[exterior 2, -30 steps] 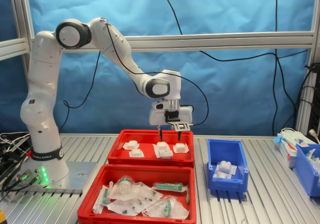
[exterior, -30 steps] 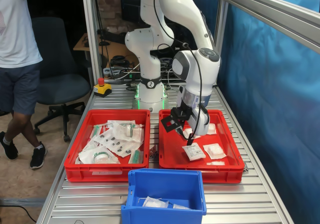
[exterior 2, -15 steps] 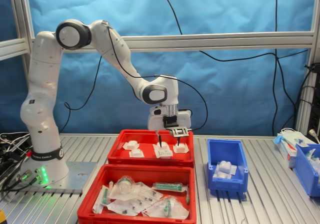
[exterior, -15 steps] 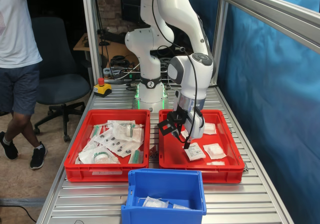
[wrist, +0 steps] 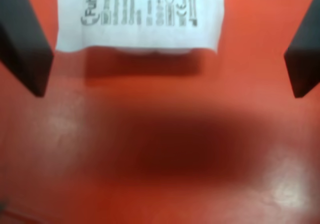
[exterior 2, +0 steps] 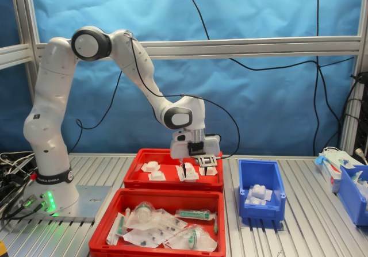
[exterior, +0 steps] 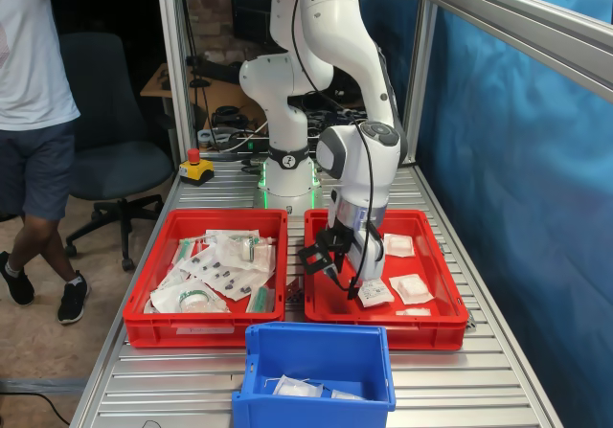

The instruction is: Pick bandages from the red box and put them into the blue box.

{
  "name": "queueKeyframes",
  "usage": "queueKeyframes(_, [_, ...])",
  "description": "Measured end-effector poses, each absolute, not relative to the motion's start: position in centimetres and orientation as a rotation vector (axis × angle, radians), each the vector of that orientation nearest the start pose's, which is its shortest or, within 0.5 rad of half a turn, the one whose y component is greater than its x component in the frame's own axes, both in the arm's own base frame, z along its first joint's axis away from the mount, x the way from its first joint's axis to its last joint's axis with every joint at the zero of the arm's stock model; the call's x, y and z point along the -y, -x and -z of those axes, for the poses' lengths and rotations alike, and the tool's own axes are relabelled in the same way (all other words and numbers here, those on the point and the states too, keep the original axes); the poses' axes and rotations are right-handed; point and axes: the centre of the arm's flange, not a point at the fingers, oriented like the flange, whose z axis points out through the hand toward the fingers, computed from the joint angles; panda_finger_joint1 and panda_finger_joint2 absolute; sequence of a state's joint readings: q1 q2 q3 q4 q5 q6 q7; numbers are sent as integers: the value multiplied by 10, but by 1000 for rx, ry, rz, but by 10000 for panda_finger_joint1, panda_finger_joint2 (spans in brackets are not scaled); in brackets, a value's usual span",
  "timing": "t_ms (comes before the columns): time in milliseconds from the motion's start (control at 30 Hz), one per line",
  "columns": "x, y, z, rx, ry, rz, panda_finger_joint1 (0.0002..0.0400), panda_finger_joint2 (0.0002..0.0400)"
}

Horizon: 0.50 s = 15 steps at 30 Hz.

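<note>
The red box (exterior: pixel 383 333) stands at the first exterior view's right and is the farther crate in the second exterior view (exterior 2: pixel 172 183). Several white bandage packets lie in it (exterior: pixel 410 287) (exterior 2: pixel 152 166). My gripper (exterior: pixel 335 277) (exterior 2: pixel 194 166) is open and empty, low inside the red box. In the wrist view the two dark fingers (wrist: pixel 25 38) stand apart just above the red floor, with one printed packet (wrist: pixel 140 16) lying just beyond them, not between them. The blue box (exterior: pixel 316 335) (exterior 2: pixel 261 195) holds a few white packets.
A twin red crate (exterior: pixel 206 328) (exterior 2: pixel 155 196) full of green-marked packages sits beside the red box. A person (exterior: pixel 38 112) and an office chair stand beside the table. An emergency stop button (exterior: pixel 196 165) is at the back. Another blue bin (exterior 2: pixel 353 194) stands at the second exterior view's far right.
The arm has lowered my open gripper down into the red box and shifted it toward the first exterior view's left. The packets have not moved.
</note>
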State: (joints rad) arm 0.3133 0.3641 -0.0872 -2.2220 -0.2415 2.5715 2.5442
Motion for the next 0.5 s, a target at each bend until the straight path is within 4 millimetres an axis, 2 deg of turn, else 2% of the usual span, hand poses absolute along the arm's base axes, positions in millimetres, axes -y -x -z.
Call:
queueKeyframes(133, [-126, -531, -198, -2767, 1579, 241, 400, 400])
queueKeyframes(500, [-133, -527, -188, -2762, 1608, 238, 400, 400])
